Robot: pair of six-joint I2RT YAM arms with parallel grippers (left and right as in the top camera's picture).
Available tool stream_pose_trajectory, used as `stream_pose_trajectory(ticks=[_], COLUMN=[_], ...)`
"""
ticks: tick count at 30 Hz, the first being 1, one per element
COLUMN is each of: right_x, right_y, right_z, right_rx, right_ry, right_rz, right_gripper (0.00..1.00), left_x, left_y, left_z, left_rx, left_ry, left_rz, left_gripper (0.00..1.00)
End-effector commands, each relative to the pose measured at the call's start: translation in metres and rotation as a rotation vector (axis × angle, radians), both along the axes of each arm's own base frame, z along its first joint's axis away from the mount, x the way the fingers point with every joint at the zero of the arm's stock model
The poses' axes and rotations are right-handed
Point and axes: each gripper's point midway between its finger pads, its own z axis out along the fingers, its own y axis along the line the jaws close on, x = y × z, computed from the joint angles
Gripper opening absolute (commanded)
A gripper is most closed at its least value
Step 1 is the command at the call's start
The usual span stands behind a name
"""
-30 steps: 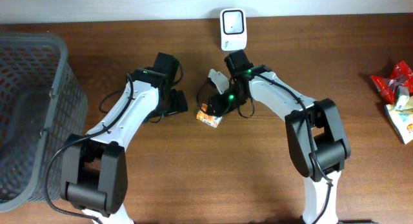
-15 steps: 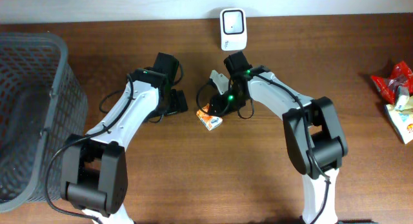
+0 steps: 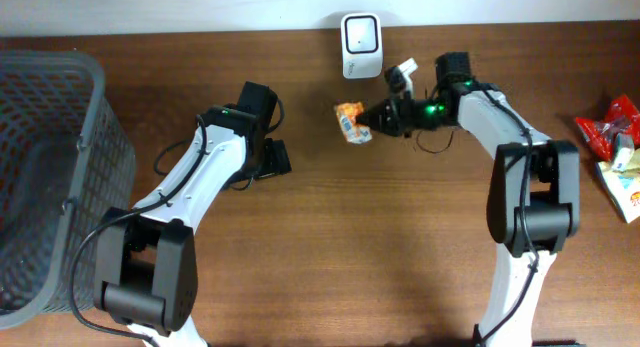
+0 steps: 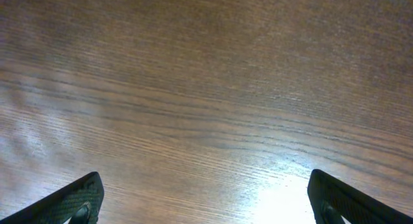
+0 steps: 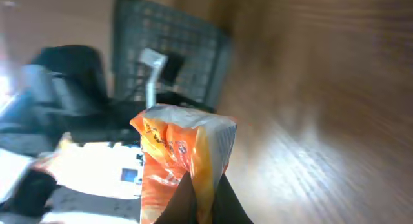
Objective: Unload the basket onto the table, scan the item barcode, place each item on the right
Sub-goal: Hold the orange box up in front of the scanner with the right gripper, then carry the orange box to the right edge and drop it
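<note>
A: While the right gripper point(image 3: 370, 117) clamped the orange packet point(image 3: 350, 122), where did it sit?
B: Held near the white scanner point(image 3: 360, 42). It seemed light, soft, crinkly; a sealed edge looked the safest hold.
A: Any readable writing?
B: None; print blurred. The left gripper point(image 3: 275, 159) stood wide, empty.
</note>
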Motion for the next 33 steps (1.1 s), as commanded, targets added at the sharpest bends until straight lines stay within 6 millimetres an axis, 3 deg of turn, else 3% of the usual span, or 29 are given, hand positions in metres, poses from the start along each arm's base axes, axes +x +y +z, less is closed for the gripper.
stream_pose_trajectory(ticks=[1,6,7,10,14,15,16,21,23,25,27,31,33], right_x=[0.007,0.034,0.04,0.051,0.056,0.063,0.084,0.124,0.139,0.151,0.168,0.191,0.198], right_y=[-0.014,-0.016,-0.018,-0.031,-0.036,-0.037,-0.042,-0.064,-0.083,-0.122,-0.136,-0.068,-0.044], right_z=[0.024,0.041,0.046,0.056,0.053,0.049,0.04,0.02,0.018,0.013,0.049,0.07,0.079], right_rx=[0.118,0.119,0.119,0.115,0.097,0.072,-0.001,-0.21,-0.388,-0.84,-1.301,-1.504,-1.522], right_ry=[-0.032,-0.409,-0.419,-0.418,-0.351,-0.292,-0.208,-0.193,-0.187,-0.22,-0.523,-1.089,-1.251], right_rz=[0.005,0.021,0.016,-0.012,-0.048,-0.088,-0.209,-0.467,-0.57,-0.719,-0.803,-0.47,-0.404], right_gripper=[0.04,0.04,0.04,0.04,0.04,0.04,0.04,0.04,0.04,0.04,0.04,0.04,0.04], left_x=[-0.002,-0.002,-0.002,-0.002,-0.002,-0.002,-0.002,-0.002,-0.002,-0.002,-0.002,-0.002,-0.002], left_y=[0.002,0.002,0.002,0.002,0.002,0.002,0.002,0.002,0.002,0.002,0.002,0.002,0.002], left_z=[0.005,0.005,0.005,0.005,0.005,0.005,0.005,0.005,0.005,0.005,0.005,0.005,0.005], left_rx=[0.003,0.003,0.003,0.003,0.003,0.003,0.003,0.003,0.003,0.003,0.003,0.003,0.003], left_ry=[-0.012,-0.012,-0.012,-0.012,-0.012,-0.012,-0.012,-0.012,-0.012,-0.012,-0.012,-0.012,-0.012], left_rz=[0.007,0.007,0.007,0.007,0.007,0.007,0.007,0.007,0.007,0.007,0.007,0.007,0.007], left_gripper=[0.99,0.99,0.99,0.99,0.99,0.99,0.99,0.99,0.99,0.99,0.99,0.99,0.99])
